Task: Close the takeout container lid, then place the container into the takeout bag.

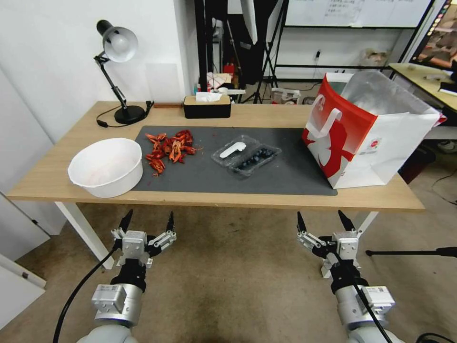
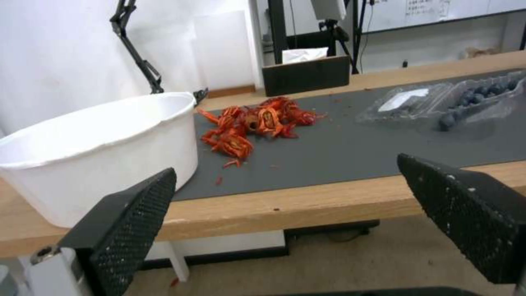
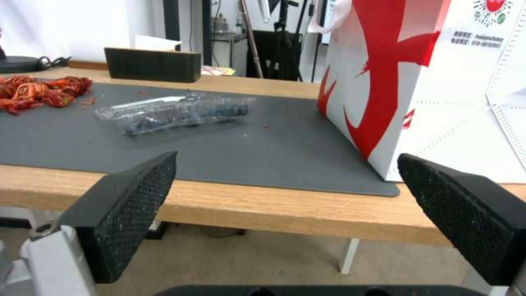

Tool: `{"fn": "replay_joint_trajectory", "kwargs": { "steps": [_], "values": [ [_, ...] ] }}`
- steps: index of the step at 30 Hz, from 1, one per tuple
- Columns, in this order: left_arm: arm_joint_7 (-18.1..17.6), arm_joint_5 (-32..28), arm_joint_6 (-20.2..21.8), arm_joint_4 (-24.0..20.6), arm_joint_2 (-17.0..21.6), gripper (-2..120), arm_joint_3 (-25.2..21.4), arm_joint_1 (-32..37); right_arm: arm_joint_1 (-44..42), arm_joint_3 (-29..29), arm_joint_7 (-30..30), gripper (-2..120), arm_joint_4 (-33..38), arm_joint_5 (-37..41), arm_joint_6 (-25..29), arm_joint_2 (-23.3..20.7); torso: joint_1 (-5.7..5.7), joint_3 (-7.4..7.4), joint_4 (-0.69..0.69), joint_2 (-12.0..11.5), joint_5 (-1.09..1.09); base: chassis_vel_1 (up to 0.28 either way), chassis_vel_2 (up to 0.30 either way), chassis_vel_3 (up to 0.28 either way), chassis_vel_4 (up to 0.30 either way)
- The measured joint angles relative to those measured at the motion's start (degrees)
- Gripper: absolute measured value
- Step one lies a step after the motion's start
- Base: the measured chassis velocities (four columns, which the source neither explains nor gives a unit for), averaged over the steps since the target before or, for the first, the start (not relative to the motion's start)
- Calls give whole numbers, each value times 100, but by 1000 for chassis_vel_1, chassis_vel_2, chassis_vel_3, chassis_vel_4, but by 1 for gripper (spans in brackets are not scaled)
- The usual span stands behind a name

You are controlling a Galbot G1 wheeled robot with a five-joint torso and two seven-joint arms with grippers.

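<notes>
The clear container (image 1: 257, 158) (image 2: 476, 98) (image 3: 181, 113) lies open on the dark mat, blue berries in its right half. Its lid (image 1: 234, 149) (image 2: 408, 102), flat to the left of it, bears a white label. The red-and-white takeout bag (image 1: 369, 131) (image 3: 433, 82) stands open at the table's right end, foil lining showing. My left gripper (image 1: 147, 223) (image 2: 285, 185) hangs open in front of the table's front edge, ahead of the white bowl. The right gripper (image 1: 322, 221) (image 3: 285, 181) is open too, in front of the front edge near the bag.
A big white bowl (image 1: 106, 166) (image 2: 98, 152) sits at the front left. Red crayfish shells (image 1: 169, 147) (image 2: 254, 123) lie on the mat (image 1: 285, 176). A black tissue box (image 1: 207, 105) and a desk lamp (image 1: 119, 47) stand along the back edge.
</notes>
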Motion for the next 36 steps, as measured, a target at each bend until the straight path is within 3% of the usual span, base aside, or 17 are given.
{"fn": "replay_joint_trajectory", "kwargs": {
  "steps": [24,28,29,31,36],
  "values": [
    [-9,-18,2,0,3,100,10,-2,-16,-25,-5,100,0,-31,-1,20,0,0,1,0,-1,0,0,0,0],
    [-267,-375,82,-54,78,100,291,-45,-307,-483,-221,100,-4,-542,-34,358,0,0,-1,0,4,0,0,0,0],
    [-408,-563,127,-95,121,100,436,-72,-389,-608,-287,100,-10,-696,-48,454,0,0,-5,0,3,0,0,0,0],
    [-967,-1312,323,-240,281,100,1019,-172,-442,-712,-341,100,-52,-807,43,590,0,0,0,0,0,0,0,0,0],
    [-1111,-1542,290,-270,306,100,1205,-234,-413,-675,-351,100,-23,-775,116,607,0,0,0,0,0,0,0,0,0]
  ]
}}
